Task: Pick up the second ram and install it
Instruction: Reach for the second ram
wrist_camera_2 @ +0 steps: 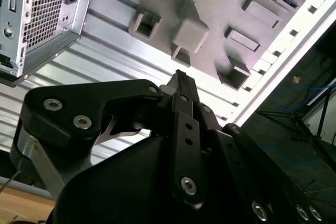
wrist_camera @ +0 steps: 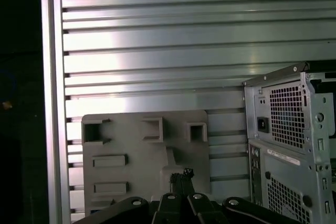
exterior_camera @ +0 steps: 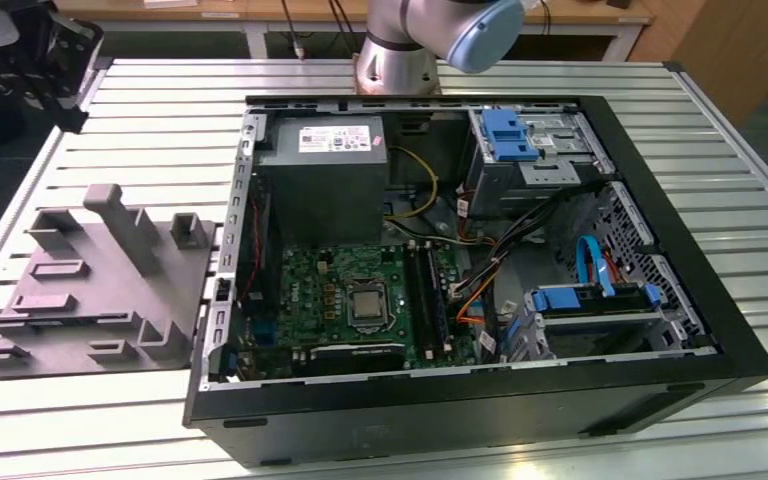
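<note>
grey slatted metal counter point(exterior_camera: 117, 420) is carrying an open black computer case point(exterior_camera: 491, 400) and, just to the exterior view's left of it, a grey fixture plate point(exterior_camera: 91, 300) with upright posts. the arm point(exterior_camera: 404, 45) is standing at the far side of the case. in both wrist views the gripper point(wrist_camera_2: 178, 78) point(wrist_camera: 181, 173) is hanging above the fixture plate, its black fingertips pressed together with nothing showing between them. inside the case, long dark strips are sitting side by side on the motherboard point(exterior_camera: 317, 290), just to the exterior view's right of the processor socket point(exterior_camera: 365, 303). the second ram point(exterior_camera: 420, 288) is still lying in its holder on the fixture plate.
</note>
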